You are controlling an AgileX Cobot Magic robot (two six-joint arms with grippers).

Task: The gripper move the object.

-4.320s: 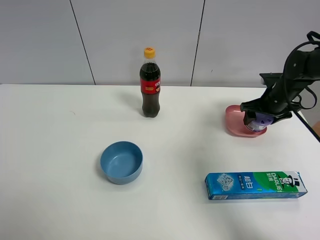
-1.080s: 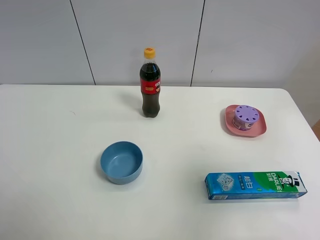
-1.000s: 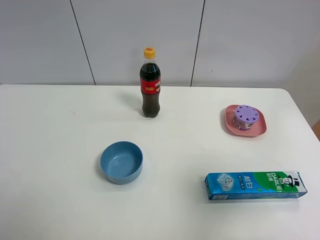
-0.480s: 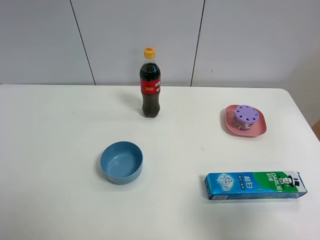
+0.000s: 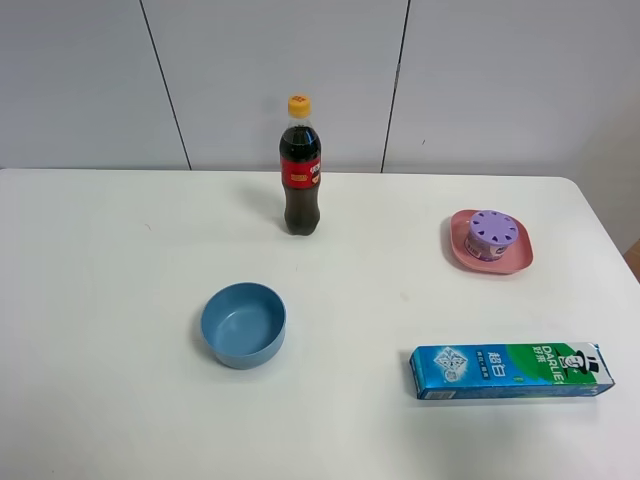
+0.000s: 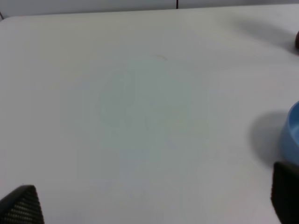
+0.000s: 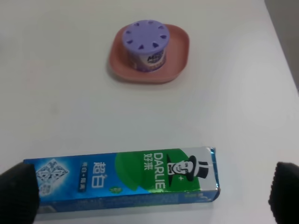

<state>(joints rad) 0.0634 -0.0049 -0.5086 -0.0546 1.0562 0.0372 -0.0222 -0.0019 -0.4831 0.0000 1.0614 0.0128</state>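
Observation:
The small round container with the purple holed lid stands upright on the pink plate at the right of the white table. Neither arm shows in the exterior high view. In the right wrist view the container and plate lie well beyond my right gripper, whose black fingertips stand wide apart with nothing held. My left gripper is open and empty over bare table, its fingertips at the frame's corners.
A cola bottle stands at the back middle. A blue bowl sits left of centre and its rim shows in the left wrist view. A toothpaste box lies front right, below the right gripper.
About four seconds ago the right gripper was at the container on the pink plate. It has let go and drawn back out of the exterior view. Nothing has moved in the last second.

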